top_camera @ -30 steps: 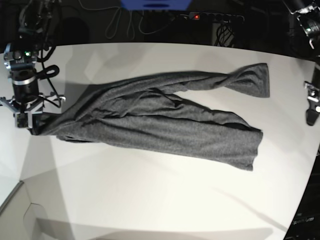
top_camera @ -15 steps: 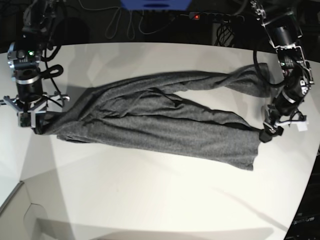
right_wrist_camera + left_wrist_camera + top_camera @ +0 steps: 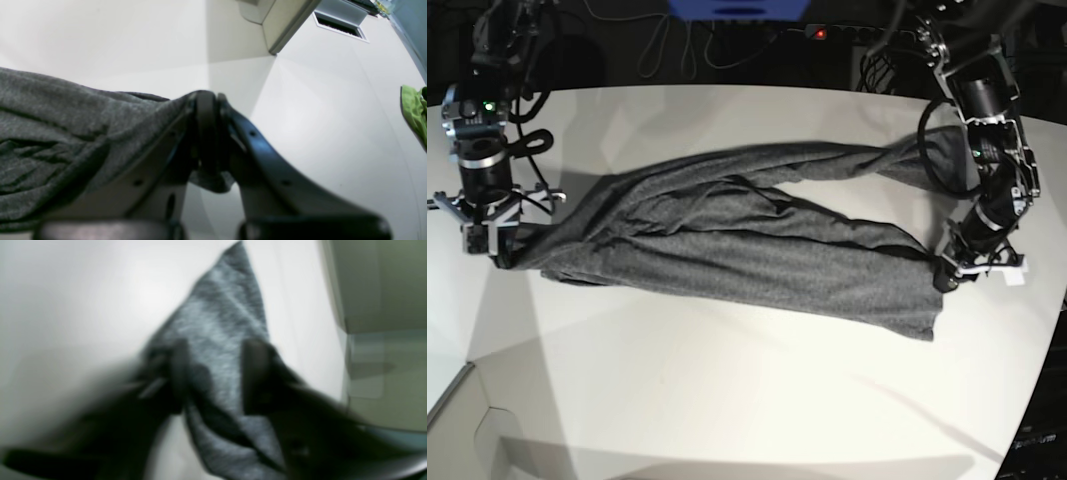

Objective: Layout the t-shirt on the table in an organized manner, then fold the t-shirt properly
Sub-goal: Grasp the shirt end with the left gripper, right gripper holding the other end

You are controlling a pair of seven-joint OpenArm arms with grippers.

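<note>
Both grippers clamp the t-shirt (image 3: 727,235): right gripper (image 3: 210,140), left gripper (image 3: 213,373). Layout step; next we spread it on the table (image 3: 727,400).

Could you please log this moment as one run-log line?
right gripper: shut on t-shirt corner | left gripper: astride opposite edge | t-shirt: bunched on table

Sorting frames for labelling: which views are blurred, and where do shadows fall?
Left wrist view: motion-blurred, the t-shirt and left tool smeared. Right wrist view: sharp. Base view: sharp, bent at the edges, broad shadows across the table.
</note>
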